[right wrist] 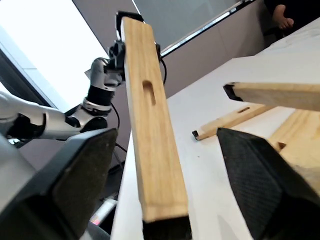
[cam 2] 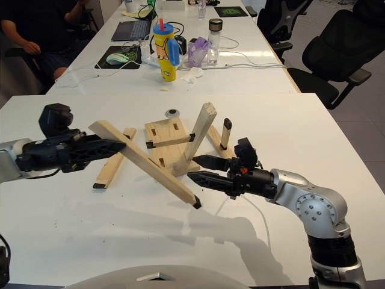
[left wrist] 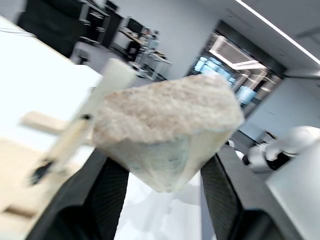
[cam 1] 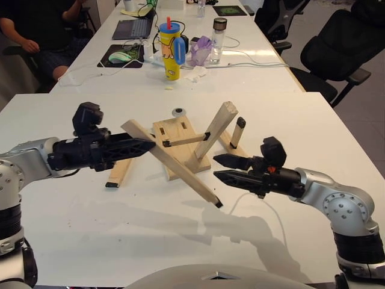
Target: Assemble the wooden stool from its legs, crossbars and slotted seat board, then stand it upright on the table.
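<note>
1. The right pincer (cam 1: 215, 166) is closest, well above the desk (cam 1: 90, 229). Its fingers are spread wide with nothing in them, just beside the low end of a long leg (cam 1: 180, 171).
2. The left pincer (cam 1: 149, 144) is clamped on that leg near its top end, so the leg slants down across the front of the seat board (cam 1: 174, 135).
3. The seat board lies flat mid-desk. Another leg (cam 1: 218, 127) sticks up tilted from it, with a crossbar (cam 1: 186, 141) poking out sideways.
4. One more leg (cam 1: 120, 171) lies flat just left of the board.
</note>
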{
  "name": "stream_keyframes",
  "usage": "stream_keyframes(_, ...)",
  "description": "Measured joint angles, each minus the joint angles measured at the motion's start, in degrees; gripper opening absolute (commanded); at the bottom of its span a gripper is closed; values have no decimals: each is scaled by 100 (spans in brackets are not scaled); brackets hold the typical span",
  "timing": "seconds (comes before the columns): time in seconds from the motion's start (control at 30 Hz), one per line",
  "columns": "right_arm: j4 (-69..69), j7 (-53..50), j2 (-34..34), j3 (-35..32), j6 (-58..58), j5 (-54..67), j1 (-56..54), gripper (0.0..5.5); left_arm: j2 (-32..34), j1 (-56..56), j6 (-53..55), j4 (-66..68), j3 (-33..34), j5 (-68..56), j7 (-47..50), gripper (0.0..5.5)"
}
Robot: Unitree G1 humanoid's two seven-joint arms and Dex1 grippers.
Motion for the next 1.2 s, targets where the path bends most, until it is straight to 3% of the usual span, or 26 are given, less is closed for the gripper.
stream_keyframes(0.23, 573, -318, 304, 1792, -1604, -2881, 21, 365, 580, 187, -680, 609, 171, 1251, -896, 208)
stream_keyframes(0.37, 1460, -658, 734, 2412, -2474, -4159, -295, 365, 664, 98, -1159, 931, 151, 1865, -1123, 208)
stream_keyframes(0.53, 2264, -858, 1084, 2678, -3169, -5049, -703, 365, 584, -82, -1516, 1083, 108, 2252, -1189, 208)
stream_keyframes(0.73, 2773, -944, 1489, 2731, -3434, -5459, -982, 365, 164, -466, -1991, 1201, -400, 2815, -1165, 208)
stream_keyframes(1.2, 2714, -993, 1721, 2732, -2466, -5775, -1299, 365, 92, -944, -2791, 1369, -1356, 3932, -1652, 208)
